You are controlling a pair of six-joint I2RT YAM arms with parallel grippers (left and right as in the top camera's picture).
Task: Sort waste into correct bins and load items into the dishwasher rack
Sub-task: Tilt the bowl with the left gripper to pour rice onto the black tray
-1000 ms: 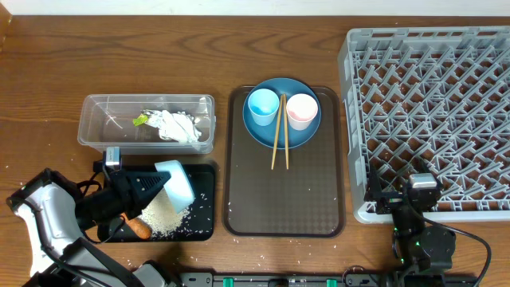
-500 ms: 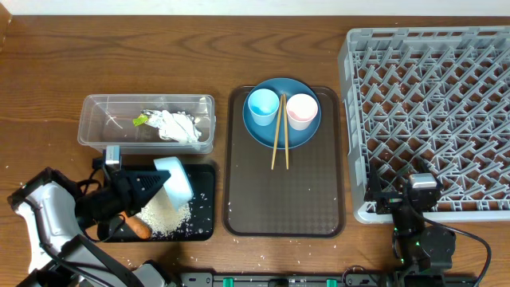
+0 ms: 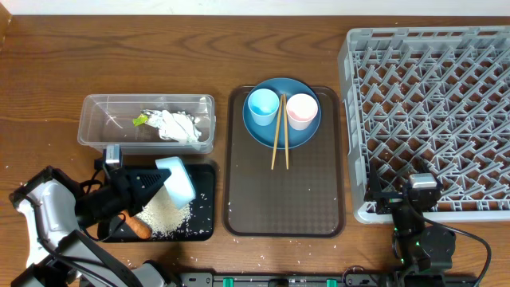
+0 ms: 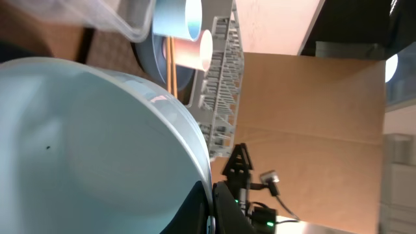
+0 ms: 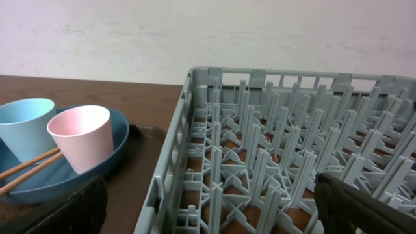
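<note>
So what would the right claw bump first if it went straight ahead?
Most likely the grey dishwasher rack: the right gripper points straight into it, and nothing shows in between. How near it is, I cannot tell.

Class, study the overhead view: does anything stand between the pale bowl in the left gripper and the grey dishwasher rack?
Yes. The brown textured serving tray lies between the pale blue-white bowl and the grey pegged rack, carrying the round blue plate at its far end.
</note>
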